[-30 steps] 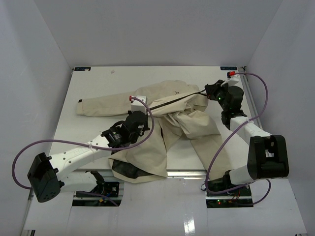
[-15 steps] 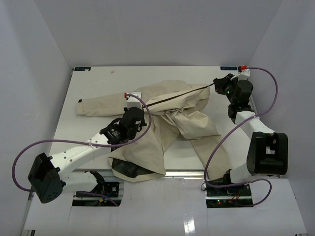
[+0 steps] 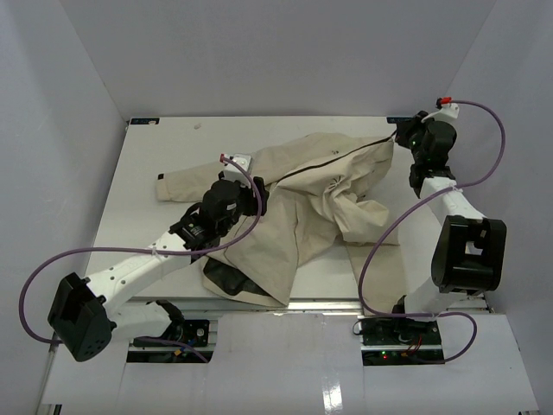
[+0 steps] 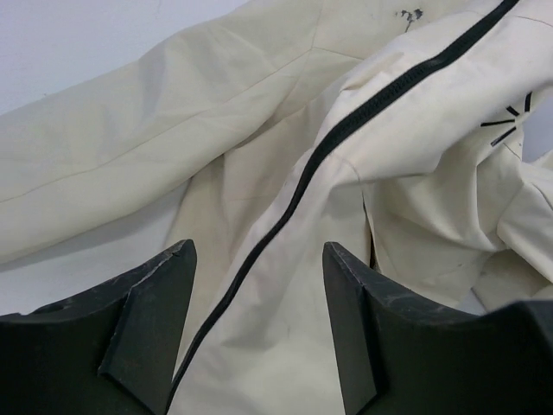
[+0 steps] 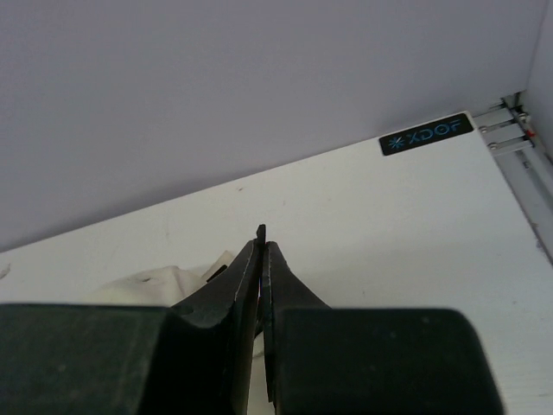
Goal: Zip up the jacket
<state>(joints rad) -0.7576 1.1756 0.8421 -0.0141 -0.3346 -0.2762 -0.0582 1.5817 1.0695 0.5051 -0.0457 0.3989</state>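
Cream matte-fabric jacket lies crumpled across the middle of a smooth white table, one sleeve flat toward the table's left, black lining at its near edge, thin dark zipper running diagonally. L gripper, blunt black wedge fingers spread w/ nothing between, hovers mid-table over the zipper. R gripper, at the table's far-right corner, is pinched tight on the jacket's dark zipper end.
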